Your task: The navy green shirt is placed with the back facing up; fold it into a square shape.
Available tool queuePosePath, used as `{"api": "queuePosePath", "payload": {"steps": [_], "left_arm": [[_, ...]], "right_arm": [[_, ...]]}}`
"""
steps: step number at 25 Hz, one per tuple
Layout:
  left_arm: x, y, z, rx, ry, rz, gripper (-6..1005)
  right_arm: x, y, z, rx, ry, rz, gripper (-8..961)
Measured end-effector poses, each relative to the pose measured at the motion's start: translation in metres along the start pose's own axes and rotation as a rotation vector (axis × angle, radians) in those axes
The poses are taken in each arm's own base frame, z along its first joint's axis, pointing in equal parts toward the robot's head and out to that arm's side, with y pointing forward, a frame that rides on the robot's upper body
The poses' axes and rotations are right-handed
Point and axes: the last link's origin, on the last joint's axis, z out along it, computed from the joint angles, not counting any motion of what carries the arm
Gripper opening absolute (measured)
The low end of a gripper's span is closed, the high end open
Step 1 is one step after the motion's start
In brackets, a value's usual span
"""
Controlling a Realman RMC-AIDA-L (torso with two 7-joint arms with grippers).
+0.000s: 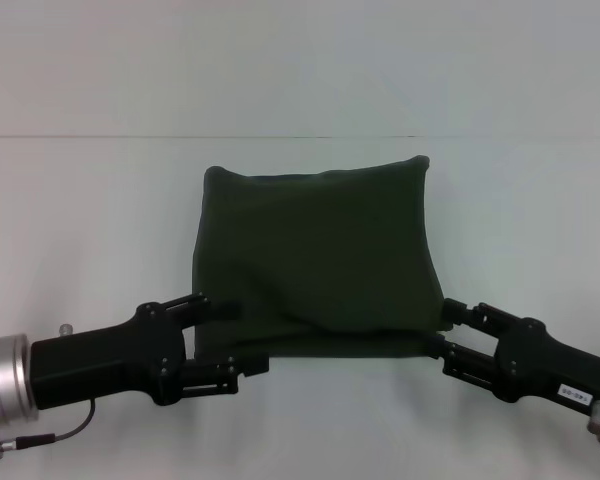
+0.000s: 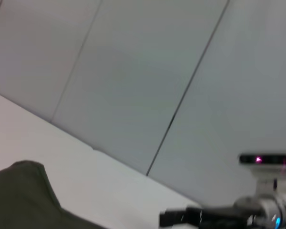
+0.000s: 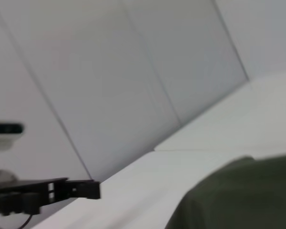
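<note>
The navy green shirt (image 1: 315,265) lies folded into a rough square on the white table (image 1: 90,230). A narrow band of its lower layer shows along the near edge. My left gripper (image 1: 232,338) is open at the near left corner, one finger over the fabric and the other just off the near edge. At the near right corner my right gripper (image 1: 442,328) is open, its fingers beside the hem. The left wrist view shows a shirt corner (image 2: 19,200) and the right gripper (image 2: 190,217) far off. The right wrist view shows the shirt (image 3: 238,195) and the left gripper (image 3: 81,189).
A thin seam (image 1: 100,137) runs across the table behind the shirt. Bare white surface lies on both sides of the shirt and in front of it. A grey panelled wall (image 2: 133,71) stands beyond the table.
</note>
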Motion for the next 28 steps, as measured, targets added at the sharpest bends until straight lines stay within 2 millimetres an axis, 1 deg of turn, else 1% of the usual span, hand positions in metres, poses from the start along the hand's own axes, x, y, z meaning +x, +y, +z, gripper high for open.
{"api": "queuePosePath", "payload": {"steps": [3, 6, 10, 13, 16, 20, 28], "left_arm": [[-0.004, -0.003, -0.006, 0.019, -0.041, 0.059, 904], [-0.010, -0.008, -0.011, 0.066, -0.060, 0.142, 904], [-0.029, -0.014, -0.013, 0.165, -0.093, 0.219, 904], [-0.045, -0.021, -0.010, 0.236, -0.158, 0.219, 905], [-0.054, -0.024, -0.006, 0.275, -0.191, 0.209, 905], [-0.055, -0.023, -0.003, 0.283, -0.184, 0.202, 904], [-0.052, -0.024, -0.001, 0.285, -0.173, 0.206, 904]], "right_arm": [[-0.002, 0.001, -0.008, -0.012, 0.005, -0.128, 761], [0.002, 0.000, -0.014, 0.002, 0.032, -0.264, 761], [0.010, -0.005, -0.016, 0.076, 0.040, -0.353, 768], [0.013, -0.012, -0.017, 0.146, 0.043, -0.364, 771], [0.016, -0.016, -0.018, 0.184, 0.056, -0.360, 770], [0.017, -0.019, -0.019, 0.206, 0.067, -0.357, 770], [0.020, -0.018, -0.017, 0.207, 0.071, -0.349, 771]]}}
